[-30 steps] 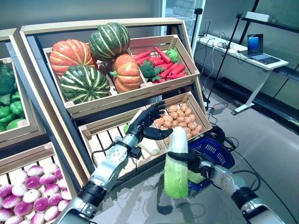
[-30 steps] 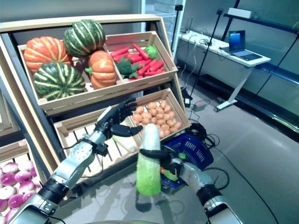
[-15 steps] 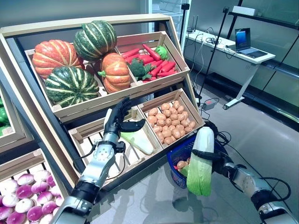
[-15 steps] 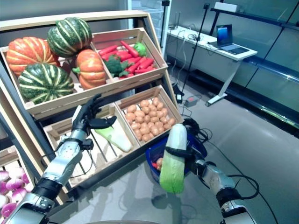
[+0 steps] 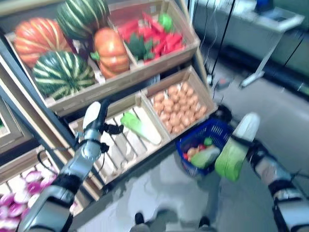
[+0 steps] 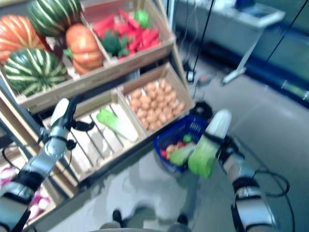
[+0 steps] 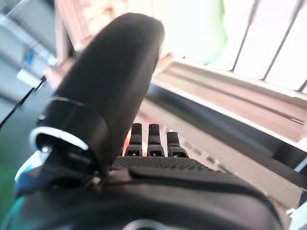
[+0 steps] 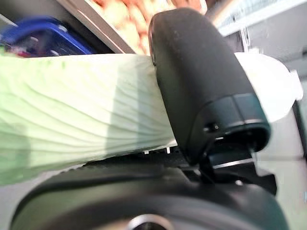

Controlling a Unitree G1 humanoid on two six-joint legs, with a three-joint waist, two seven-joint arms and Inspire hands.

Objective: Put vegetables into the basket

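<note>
My right hand (image 5: 254, 149) is shut on a long pale-green Chinese cabbage (image 5: 233, 149), holding it tilted just past the right rim of the blue basket (image 5: 216, 129). The right wrist view shows the thumb (image 8: 201, 81) pressed across the cabbage (image 8: 72, 105). The basket stands on the floor below the stand and holds a green-and-white cabbage (image 5: 204, 157), round tan vegetables (image 5: 192, 152) and small red and green pieces. My left hand (image 5: 93, 119) is open over the slatted crate (image 5: 112, 155), left of a cabbage (image 5: 140, 127) lying there. Its straight fingers (image 7: 149, 139) show in the left wrist view.
The wooden stand (image 5: 126, 83) with tilted crates rises on the left and behind the basket. A desk leg (image 5: 256, 75) and cables (image 5: 215, 63) are at the back right. Grey floor (image 5: 159, 193) lies in front of the stand.
The camera has tipped down. My right hand carried the cabbage from in front of the basket to its right rim. My left hand drew back left, away from the cabbage in the crate.
</note>
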